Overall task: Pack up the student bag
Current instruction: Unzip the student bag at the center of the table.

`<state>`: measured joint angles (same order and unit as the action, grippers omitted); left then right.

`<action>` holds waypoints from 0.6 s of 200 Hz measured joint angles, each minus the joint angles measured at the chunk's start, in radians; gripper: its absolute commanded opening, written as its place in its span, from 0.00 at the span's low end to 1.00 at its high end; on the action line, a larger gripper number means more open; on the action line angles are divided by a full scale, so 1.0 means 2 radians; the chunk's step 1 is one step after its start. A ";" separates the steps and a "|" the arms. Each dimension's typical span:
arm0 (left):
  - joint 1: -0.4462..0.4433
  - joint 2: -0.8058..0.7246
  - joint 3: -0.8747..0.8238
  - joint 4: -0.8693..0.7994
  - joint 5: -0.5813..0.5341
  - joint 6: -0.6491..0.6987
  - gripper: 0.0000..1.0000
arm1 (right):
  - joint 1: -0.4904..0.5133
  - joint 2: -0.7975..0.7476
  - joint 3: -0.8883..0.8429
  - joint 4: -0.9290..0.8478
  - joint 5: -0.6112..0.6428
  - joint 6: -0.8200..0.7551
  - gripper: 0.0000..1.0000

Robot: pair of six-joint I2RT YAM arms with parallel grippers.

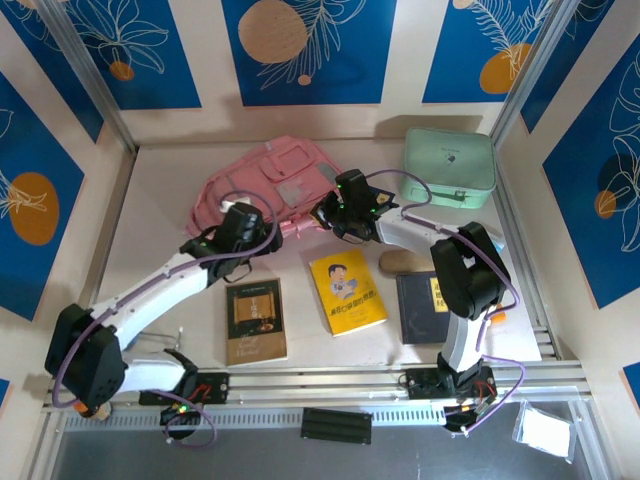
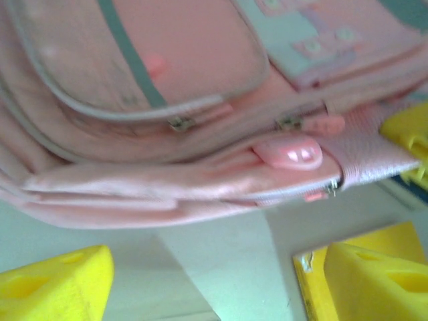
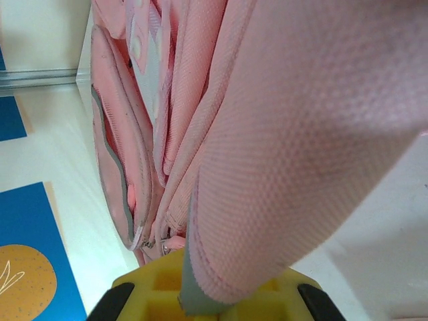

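Student bag (image 1: 262, 178) lies flat; R gripper (image 3: 200, 291) clamped on its pink fabric, L gripper (image 2: 214, 281) jaws apart, near bag's zip edge

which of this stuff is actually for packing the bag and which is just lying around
For the job: pink backpack, brown book, yellow book, dark book, tan oblong item, probably the mint green case.
Lying about: black block, clear packet, both on the front ledge.

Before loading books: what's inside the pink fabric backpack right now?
The inside is covered: the pink fabric backpack lies flat and its zips look closed. The yellow paperback book, brown book and black book lie outside on the table.
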<state>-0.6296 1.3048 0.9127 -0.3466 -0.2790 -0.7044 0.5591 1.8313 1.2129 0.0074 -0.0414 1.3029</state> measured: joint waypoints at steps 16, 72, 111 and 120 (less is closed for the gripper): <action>-0.025 0.039 0.020 -0.003 -0.006 -0.002 0.75 | 0.000 0.000 0.000 0.000 0.000 0.005 0.00; -0.051 0.142 0.088 0.009 -0.007 -0.013 0.55 | -0.001 -0.001 0.000 0.000 -0.006 0.011 0.00; -0.053 0.175 0.114 0.010 -0.006 -0.014 0.38 | -0.002 -0.001 0.000 0.000 -0.010 0.017 0.00; -0.053 0.182 0.119 0.009 -0.007 -0.012 0.37 | -0.002 -0.001 0.000 0.000 -0.011 0.017 0.00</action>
<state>-0.7357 1.6680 1.1515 -0.3279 -0.2935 -0.7277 0.5560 1.8301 1.2129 0.0078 -0.0635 1.3376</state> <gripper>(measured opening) 0.384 0.053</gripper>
